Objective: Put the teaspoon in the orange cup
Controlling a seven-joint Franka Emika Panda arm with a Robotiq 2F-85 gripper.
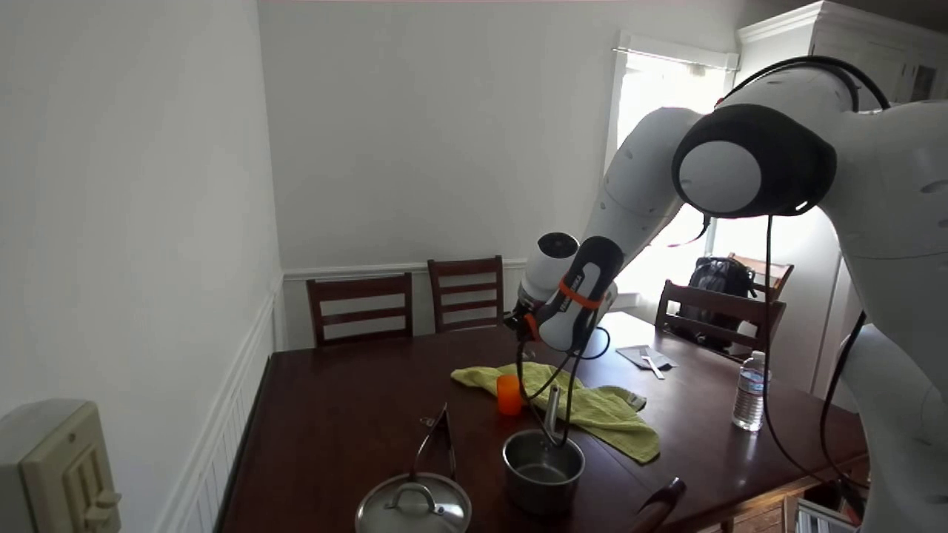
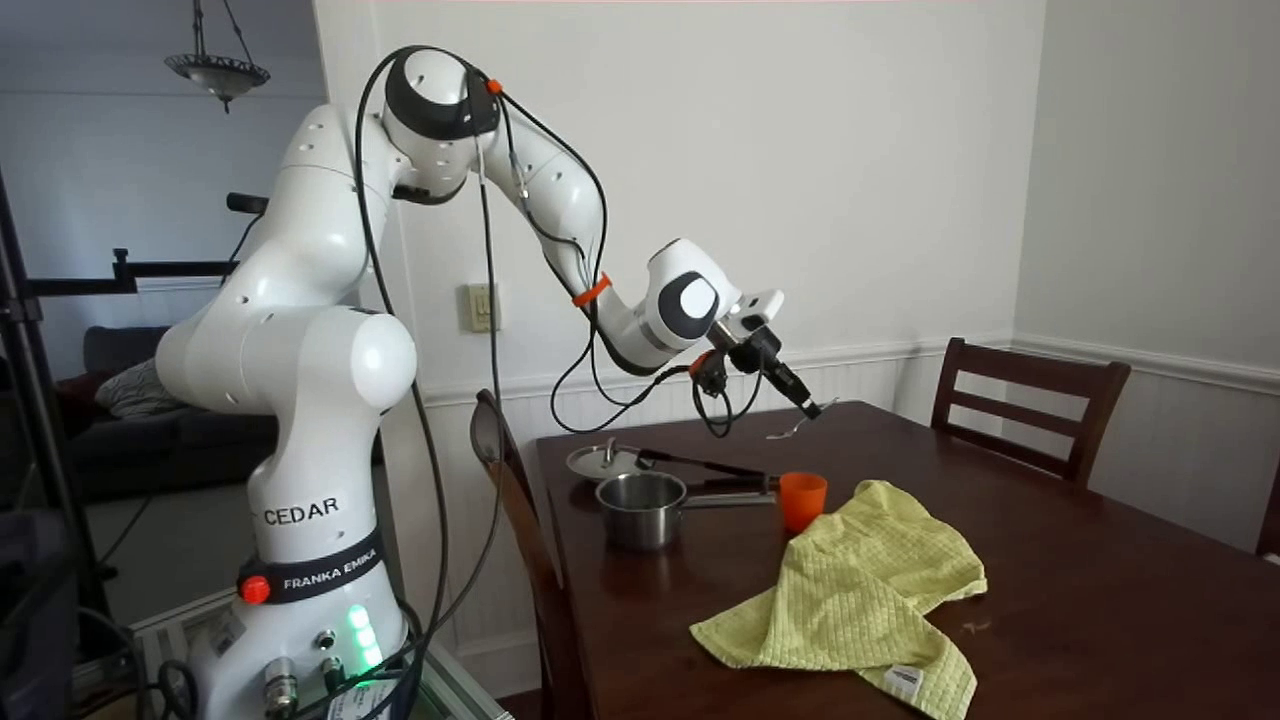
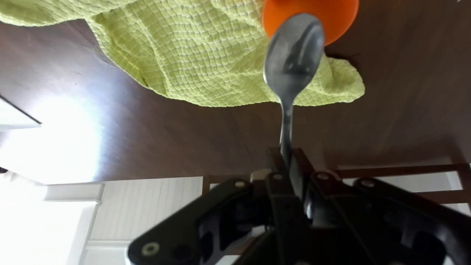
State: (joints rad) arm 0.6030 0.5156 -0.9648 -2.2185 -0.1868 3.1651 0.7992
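My gripper (image 3: 287, 158) pinches the teaspoon (image 3: 293, 55) by its handle, bowl jutting from the jaws; below them stands the orange cup (image 3: 339, 20), near the yellow-green cloth (image 3: 206, 66). I should tip the bowl downward, centre it above the rim, lower, then release.

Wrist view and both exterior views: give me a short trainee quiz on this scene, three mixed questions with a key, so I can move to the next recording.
1. What does the hand grip?
2. True or false: the lid is off the pot.
3. Relative to the cup, the held thing is: (a) inside it, (b) outside it, (c) under it.

Key:
1. A spoon, by its handle.
2. True.
3. (b); in the wrist view it merely overlaps the cup.
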